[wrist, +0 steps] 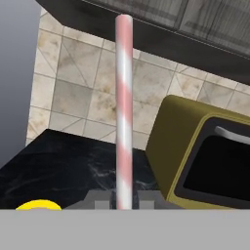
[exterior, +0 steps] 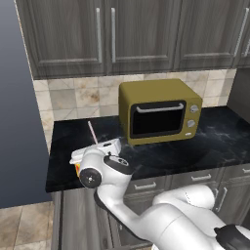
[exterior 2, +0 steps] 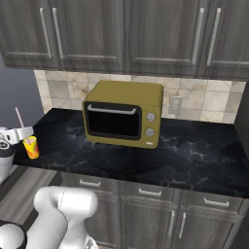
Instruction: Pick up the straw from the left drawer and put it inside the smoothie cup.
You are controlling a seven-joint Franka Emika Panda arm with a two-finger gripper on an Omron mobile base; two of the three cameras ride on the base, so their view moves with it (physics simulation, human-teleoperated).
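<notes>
Left base view: white arm rising from lower right, gripper (exterior: pixel 100 146) at the left end of the black counter (exterior: pixel 219 134), above the smoothie cup (exterior: pixel 78 169); cup yellow, largely hidden behind the wrist joint. Straw (exterior: pixel 91 133), thin and pink, stands up out of the gripper, leaning slightly left. Olive-yellow microwave (exterior: pixel 160 111) to the right on the counter, grey cabinets (exterior: pixel 122 34) above, tiled backsplash behind.

Right base view: gripper (exterior 2: pixel 22 132) at the far left edge, the straw (exterior 2: pixel 20 117) projecting upward from it. Smoothie cup (exterior 2: pixel 31 147) just below and beside the hand, standing on the counter (exterior 2: pixel 194 155) near its front edge. Microwave (exterior 2: pixel 124 113) well apart to the right. Narrow drawers (exterior 2: pixel 146 192) under the counter, the left one open, the others shut.

Hand view: straw (wrist: pixel 124 112), pink-and-white striped, upright at centre, pinched at its base between the two dark fingertips (wrist: pixel 100 197). Yellow rim of the smoothie cup (wrist: pixel 38 205) at lower left, offset from the straw. Microwave (wrist: pixel 205 156) at right.
</notes>
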